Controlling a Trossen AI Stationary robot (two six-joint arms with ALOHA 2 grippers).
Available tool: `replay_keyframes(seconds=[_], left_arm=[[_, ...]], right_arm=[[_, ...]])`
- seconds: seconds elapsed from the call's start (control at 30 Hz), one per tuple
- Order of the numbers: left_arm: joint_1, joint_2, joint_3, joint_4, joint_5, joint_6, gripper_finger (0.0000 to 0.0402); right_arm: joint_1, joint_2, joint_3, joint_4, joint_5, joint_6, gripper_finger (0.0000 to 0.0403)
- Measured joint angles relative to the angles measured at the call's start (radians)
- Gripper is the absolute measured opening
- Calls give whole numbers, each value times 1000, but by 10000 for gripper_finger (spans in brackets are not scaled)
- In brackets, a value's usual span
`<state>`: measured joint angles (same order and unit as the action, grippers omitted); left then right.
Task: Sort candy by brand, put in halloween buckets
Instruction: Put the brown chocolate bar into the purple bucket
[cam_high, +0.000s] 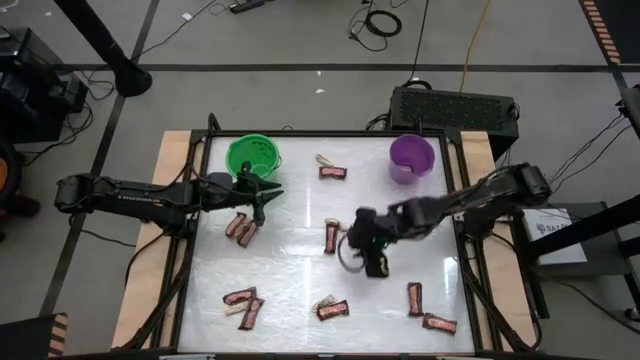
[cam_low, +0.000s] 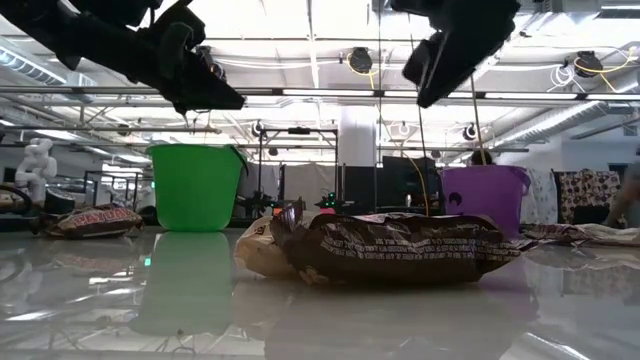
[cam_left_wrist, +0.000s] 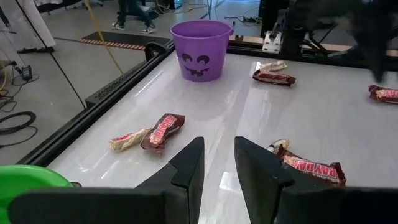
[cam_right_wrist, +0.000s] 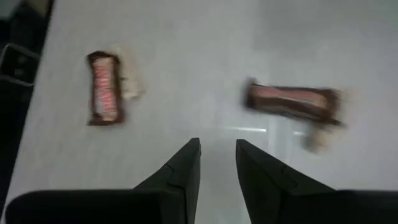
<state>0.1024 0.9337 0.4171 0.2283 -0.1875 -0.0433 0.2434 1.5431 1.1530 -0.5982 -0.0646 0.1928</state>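
Observation:
Dark red-brown candy bars and smaller pale pieces lie scattered on the white table, among them a pair (cam_high: 241, 228), one bar (cam_high: 331, 237) at the middle and others (cam_high: 333, 309) near the front edge. The green bucket (cam_high: 253, 155) and the purple bucket (cam_high: 411, 158) stand upright at the far side. My left gripper (cam_high: 268, 200) hovers just in front of the green bucket, narrowly open (cam_left_wrist: 219, 146) and holding nothing. My right gripper (cam_high: 376, 266) hangs above the table's middle, slanting down, narrowly open (cam_right_wrist: 217, 146) and holding nothing. Beyond its fingers lie two bars (cam_right_wrist: 104, 93) (cam_right_wrist: 292, 102).
A bar (cam_high: 333, 172) with a pale piece (cam_high: 323, 160) lies between the buckets. More bars lie at the front right (cam_high: 415, 298) (cam_high: 439, 323) and front left (cam_high: 245, 305). A raised dark frame (cam_high: 463, 250) borders the table. Bare table shows around the middle right.

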Motion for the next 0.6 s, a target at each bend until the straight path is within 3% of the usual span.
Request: replay_keyframes(seconds=[0.17, 0.4, 0.6], left_arm=[[0, 0, 0, -1, 0, -1, 98], [0, 0, 0, -1, 0, -3, 98], [0, 0, 0, -1, 0, -2, 98]], right_arm=[[120, 128, 0, 117, -127, 8, 96], [213, 284, 2, 344, -123, -31, 96], [230, 331, 50, 343, -118, -103, 96]])
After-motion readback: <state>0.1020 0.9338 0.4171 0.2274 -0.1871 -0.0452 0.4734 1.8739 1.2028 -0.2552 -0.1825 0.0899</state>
